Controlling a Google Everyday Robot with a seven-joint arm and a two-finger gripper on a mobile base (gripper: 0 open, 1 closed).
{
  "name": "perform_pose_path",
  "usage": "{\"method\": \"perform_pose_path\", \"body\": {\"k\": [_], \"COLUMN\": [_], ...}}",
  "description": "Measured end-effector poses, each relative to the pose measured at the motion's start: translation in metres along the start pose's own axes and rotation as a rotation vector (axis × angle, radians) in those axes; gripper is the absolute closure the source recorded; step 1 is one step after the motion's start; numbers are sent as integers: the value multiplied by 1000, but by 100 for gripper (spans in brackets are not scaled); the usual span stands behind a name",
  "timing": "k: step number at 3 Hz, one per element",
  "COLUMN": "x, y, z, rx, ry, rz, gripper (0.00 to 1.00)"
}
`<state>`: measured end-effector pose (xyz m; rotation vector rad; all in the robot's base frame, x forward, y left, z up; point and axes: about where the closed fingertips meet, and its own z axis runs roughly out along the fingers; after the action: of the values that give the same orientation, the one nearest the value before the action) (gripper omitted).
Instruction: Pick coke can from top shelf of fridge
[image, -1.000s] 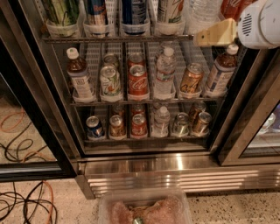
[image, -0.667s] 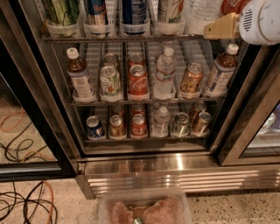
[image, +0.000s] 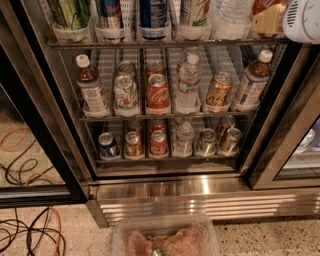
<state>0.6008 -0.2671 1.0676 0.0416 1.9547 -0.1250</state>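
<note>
The fridge (image: 200, 192) stands open in front of me, with a stainless steel base. Its top shelf (image: 150, 44) is a wire rack with clear cup-like holders along the front. A red can (image: 261, 6), probably the coke can, stands at the shelf's far right, cut off by the frame's top edge. My gripper (image: 269, 20), tan on a white arm (image: 304, 20), is at the top right, directly in front of that can and hiding most of it.
The top shelf also holds a green can (image: 72, 12), dark blue cans (image: 152, 12) and a water bottle (image: 231, 15). Another red coke can (image: 157, 91) and a gold-orange can (image: 218, 90) stand one shelf down. A plastic bin (image: 165, 237) sits below. Cables (image: 25, 235) lie on the floor at left.
My gripper has moved right and slightly up, from in front of the shelf's edge by the water bottle to in front of the red can. Nothing in the fridge has moved.
</note>
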Motion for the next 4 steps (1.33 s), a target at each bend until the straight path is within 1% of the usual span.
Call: {"method": "perform_pose_path", "body": {"k": [1, 2, 3, 4], "x": [-9, -10, -7, -4], "y": [-5, -3, 2, 7], "z": [2, 6, 8, 10], "rx": [16, 7, -10, -27], "ry": [-28, -25, -12, 2], "rz": [11, 14, 8, 3], "gripper": [33, 40, 40, 37]}}
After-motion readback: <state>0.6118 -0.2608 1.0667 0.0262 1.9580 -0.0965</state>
